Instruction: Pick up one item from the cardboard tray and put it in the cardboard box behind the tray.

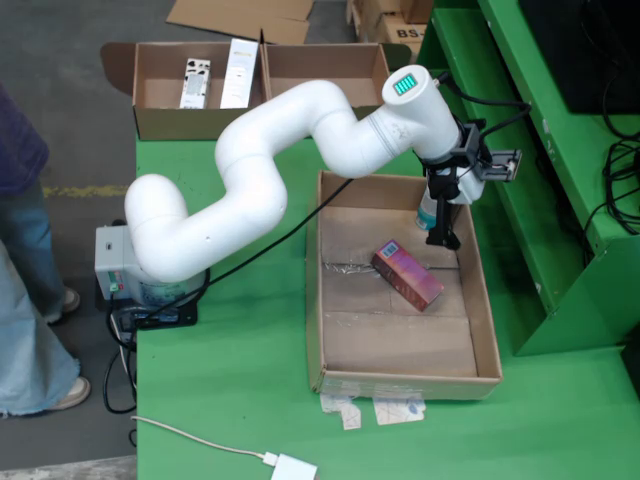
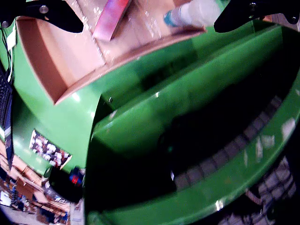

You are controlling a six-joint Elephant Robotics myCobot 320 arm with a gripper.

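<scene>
The cardboard tray (image 1: 400, 382) lies on the green table. A pink-red box (image 1: 407, 275) lies flat in its middle. A white bottle with a teal cap (image 1: 428, 211) is at the tray's far right corner, partly hidden by my gripper (image 1: 446, 232). The gripper hangs over that corner, open and empty. In the wrist view the two black fingers (image 2: 51, 14) are spread wide around the gripper midpoint (image 2: 147, 26), with the bottle (image 2: 192, 13) and the pink box (image 2: 111, 16) between them over the tray (image 2: 117, 61). The cardboard box (image 1: 170, 122) behind the tray holds two white items (image 1: 195, 83).
A green metal shelf frame (image 1: 520, 150) stands close on the right of the tray. A person (image 1: 20, 250) stands at the left edge. A white adapter with a cable (image 1: 295, 467) lies at the front. Paper scraps (image 1: 375, 408) lie before the tray.
</scene>
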